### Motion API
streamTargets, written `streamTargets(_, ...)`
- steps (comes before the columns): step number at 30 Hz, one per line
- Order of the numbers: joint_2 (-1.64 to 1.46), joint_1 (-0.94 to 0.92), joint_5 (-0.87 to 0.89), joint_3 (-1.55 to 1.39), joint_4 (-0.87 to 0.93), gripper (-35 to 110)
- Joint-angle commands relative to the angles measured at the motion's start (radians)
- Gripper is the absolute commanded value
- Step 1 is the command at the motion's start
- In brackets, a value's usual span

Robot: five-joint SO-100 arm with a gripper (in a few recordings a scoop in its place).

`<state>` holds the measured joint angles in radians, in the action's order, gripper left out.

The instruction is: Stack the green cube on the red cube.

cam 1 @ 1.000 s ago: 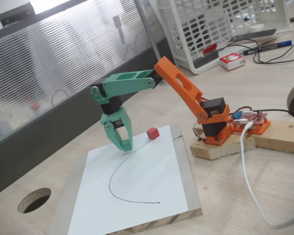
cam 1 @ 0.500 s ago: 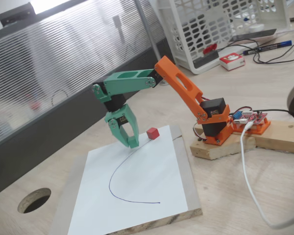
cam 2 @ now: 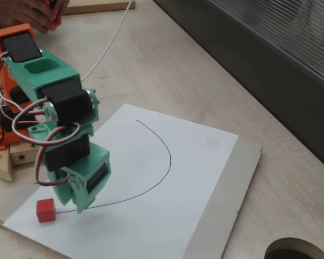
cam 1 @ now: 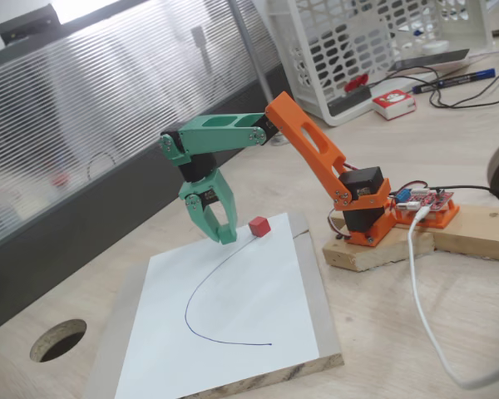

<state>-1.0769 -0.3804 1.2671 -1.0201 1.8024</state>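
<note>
White sheet, red cube, pincer beside it

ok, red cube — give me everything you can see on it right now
The red cube is small, plain and matte, with sharp edges and no markings. It sits flat on the white paper, near the sheet's edge and close to one end of the drawn pen curve. The gripper hangs just beside it, fingertips near the paper; a gap separates them in both fixed views, so only the paper touches it. Nothing is stacked on it.
</note>
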Motion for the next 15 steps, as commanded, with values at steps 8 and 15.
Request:
streamTargets(8, -0.055, -0.020, 0.006, -0.040, 0.028, 14)
streamTargets(15, -0.058, -0.018, 0.017, -0.063, 0.031, 14)
